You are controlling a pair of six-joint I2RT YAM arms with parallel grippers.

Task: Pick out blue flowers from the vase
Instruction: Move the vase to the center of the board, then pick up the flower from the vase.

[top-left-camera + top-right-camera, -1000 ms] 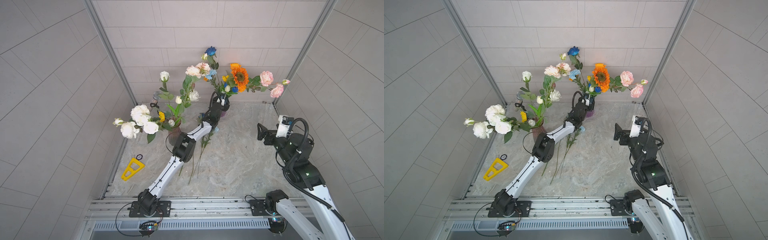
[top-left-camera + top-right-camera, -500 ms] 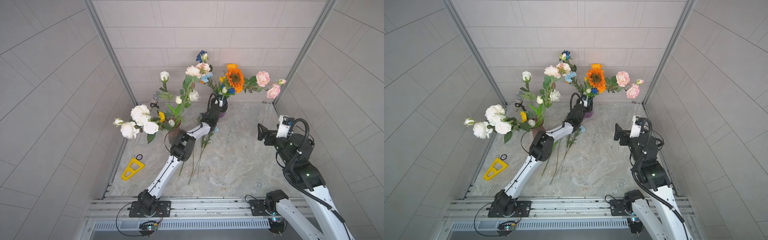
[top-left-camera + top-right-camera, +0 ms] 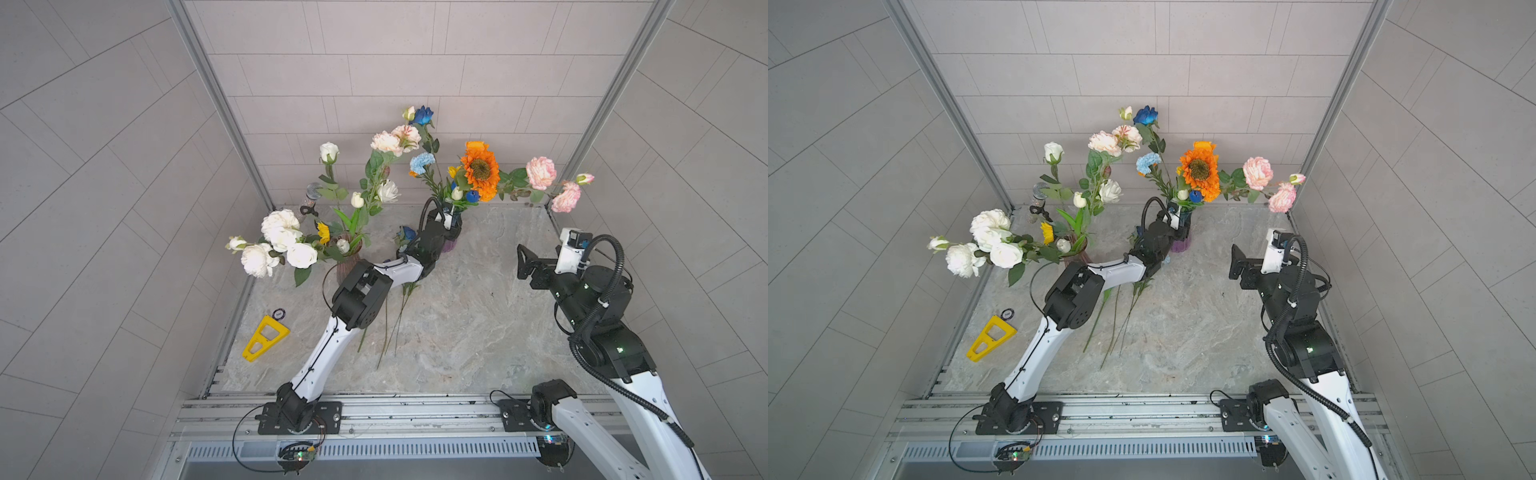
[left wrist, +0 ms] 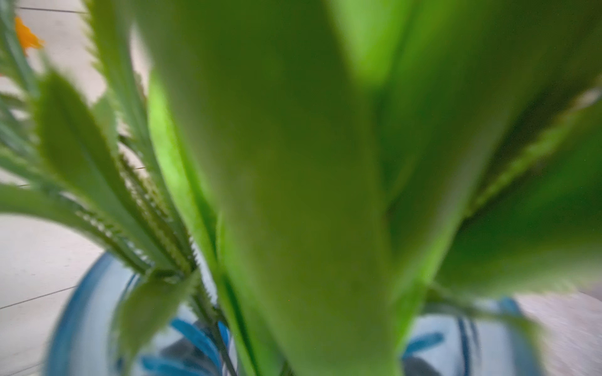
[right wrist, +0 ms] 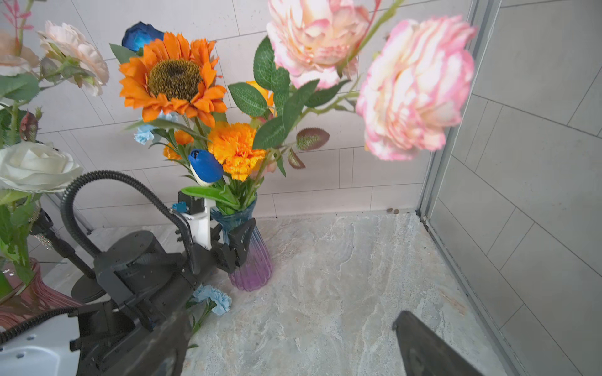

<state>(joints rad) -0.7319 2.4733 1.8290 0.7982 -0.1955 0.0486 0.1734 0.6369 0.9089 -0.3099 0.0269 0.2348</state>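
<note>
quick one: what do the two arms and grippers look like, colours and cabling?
Left arm and right arm: white link shells, black joint housings, black base plates on an aluminium rail. A black corrugated hose runs to each wrist's white camera mount. Left gripper and right gripper: black, flat parallel fingers.

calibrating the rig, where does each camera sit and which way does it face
Top views: stereo head high over the front rail, looking down toward the back wall; left arm whole, right arm cut off at the bottom edge, left gripper at the blue-purple vase, right gripper open.
Left wrist: on the left arm, buried in blurred green leaves above the vase rim; no robot part clear.
Right wrist: on the right arm, facing the vase across the table; own fingers and left arm show.
Shared: top views and right wrist both show vase, orange sunflower, left gripper.
</note>
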